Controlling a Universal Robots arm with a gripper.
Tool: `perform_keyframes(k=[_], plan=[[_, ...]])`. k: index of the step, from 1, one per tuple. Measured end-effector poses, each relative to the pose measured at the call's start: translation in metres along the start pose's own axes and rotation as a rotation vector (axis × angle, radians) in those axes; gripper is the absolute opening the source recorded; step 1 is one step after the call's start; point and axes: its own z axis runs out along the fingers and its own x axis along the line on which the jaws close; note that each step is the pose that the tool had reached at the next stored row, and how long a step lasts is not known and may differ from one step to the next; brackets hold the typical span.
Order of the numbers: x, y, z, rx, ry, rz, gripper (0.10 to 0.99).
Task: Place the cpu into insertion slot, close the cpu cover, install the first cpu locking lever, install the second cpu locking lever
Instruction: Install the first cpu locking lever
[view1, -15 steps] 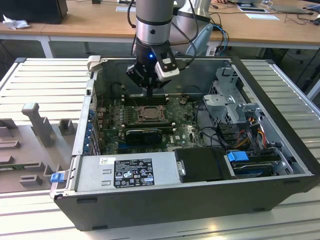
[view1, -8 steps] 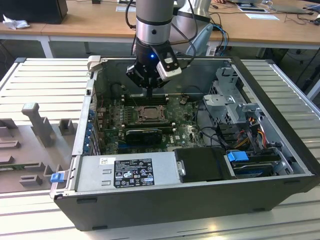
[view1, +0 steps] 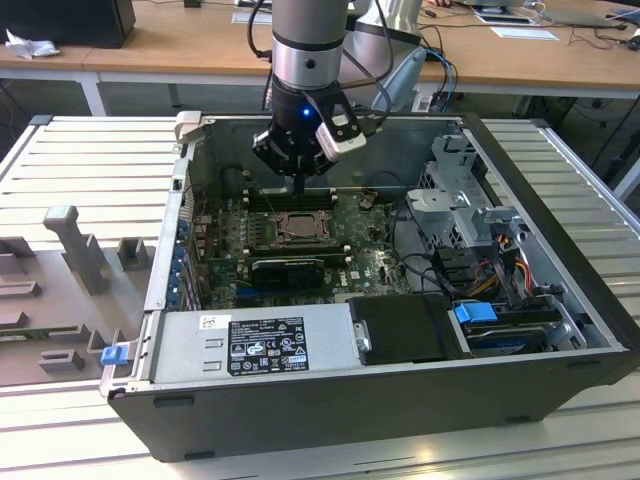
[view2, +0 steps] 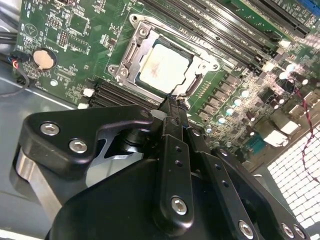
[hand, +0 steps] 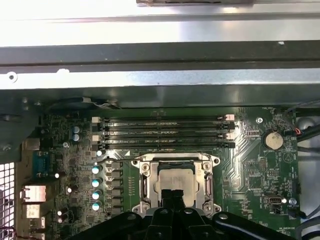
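The gripper (view2: 172, 102) is hovering above the insertion slot (hand: 146, 182), its fingers drawn together and holding nothing. Directly beneath its tips, the cpu (view2: 164, 68) is lying seated in the slot (pale face up), framed by the cpu cover (view2: 131, 51), apparently for locking.

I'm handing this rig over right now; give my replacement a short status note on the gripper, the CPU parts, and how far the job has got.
Gripper: fingers together, holding nothing, tips above the socket.
The cpu lies flat in the insertion slot, seen in both wrist views.
The cpu cover looks down around the chip, its window framing it.
Done: cpu placed; cover apparently closed.
Left: both locking levers; whether either is latched cannot be told from these views.
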Motion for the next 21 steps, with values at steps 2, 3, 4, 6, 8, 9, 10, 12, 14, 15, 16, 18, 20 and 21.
perform_keyframes(k=[2,3,4,6,8,9,10,12,14,15,16,18,20,21], plan=[[0.0000,0.0000,0.0000,0.000,0.0009,-0.017,0.106],[0.0000,0.0000,0.0000,0.000,0.0013,-0.024,0.106],[0.0000,0.0000,0.0000,0.000,0.0018,-0.033,0.106],[0.0000,0.0000,0.0000,0.001,0.0030,-0.056,0.106],[0.0000,0.0000,0.0000,0.001,0.0037,-0.068,0.106],[0.0000,0.0000,0.0000,0.001,0.0040,-0.073,0.106],[0.0000,0.0000,0.0000,0.001,0.0046,-0.084,0.106],[0.0000,0.0000,0.0000,0.001,0.0051,-0.095,0.106],[0.0000,0.0000,0.0000,0.001,0.0058,-0.106,0.106],[0.0000,0.0000,0.0000,0.001,0.0061,-0.112,0.106],[0.0000,0.0000,0.0000,0.001,0.0065,-0.118,0.106],[0.0000,0.0000,0.0000,0.001,0.0075,-0.136,0.106],[0.0002,-0.0001,0.0000,0.001,0.0083,-0.153,0.106],[0.0005,-0.0001,0.0001,0.001,0.0083,-0.154,0.106]])
